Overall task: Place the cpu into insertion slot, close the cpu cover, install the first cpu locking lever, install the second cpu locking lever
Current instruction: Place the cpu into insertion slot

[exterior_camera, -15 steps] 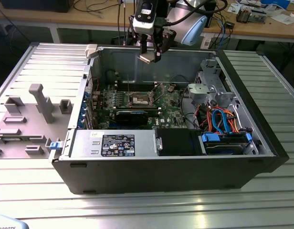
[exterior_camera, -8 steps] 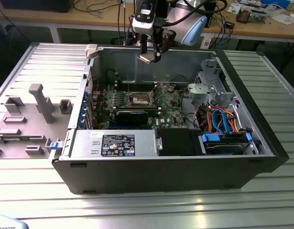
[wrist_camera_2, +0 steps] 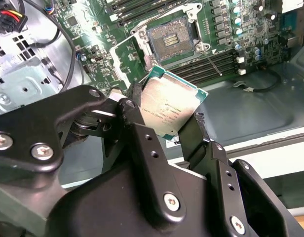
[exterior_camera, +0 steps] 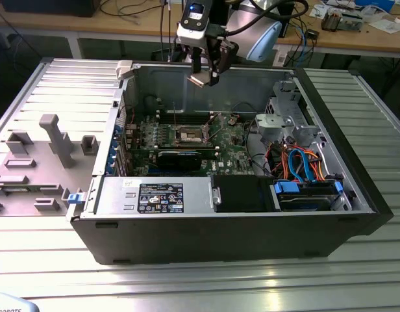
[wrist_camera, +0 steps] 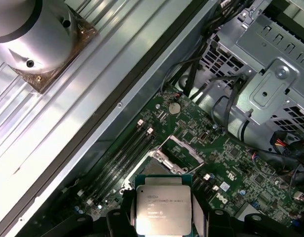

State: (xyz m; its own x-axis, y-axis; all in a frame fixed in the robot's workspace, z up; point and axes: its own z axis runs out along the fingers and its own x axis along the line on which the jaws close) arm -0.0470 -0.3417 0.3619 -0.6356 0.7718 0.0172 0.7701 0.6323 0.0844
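My gripper (exterior_camera: 204,73) hangs high over the open computer case, above the motherboard's back edge, shut on the cpu (exterior_camera: 199,79). In both wrist views the cpu (wrist_camera_2: 174,106) (wrist_camera: 163,210) is a square silver chip on a green base, pinched at two opposite edges by the black fingers (wrist_camera_2: 195,134). The insertion slot (wrist_camera_2: 169,40) (exterior_camera: 189,135) lies bare below, with its contact grid showing. The cpu cover (wrist_camera: 175,154), a silvery windowed frame, stands swung up beside the slot. A thin locking lever (wrist_camera_2: 214,62) sticks out free next to the socket.
A long black card (exterior_camera: 180,158) lies in front of the socket, and memory slots (wrist_camera_2: 218,61) run beside it. A metal drive cage (exterior_camera: 287,120) with cables fills the case toward the exterior view's right. The power supply (exterior_camera: 158,195) sits at the front. A grey fixture tray (exterior_camera: 37,162) lies outside.
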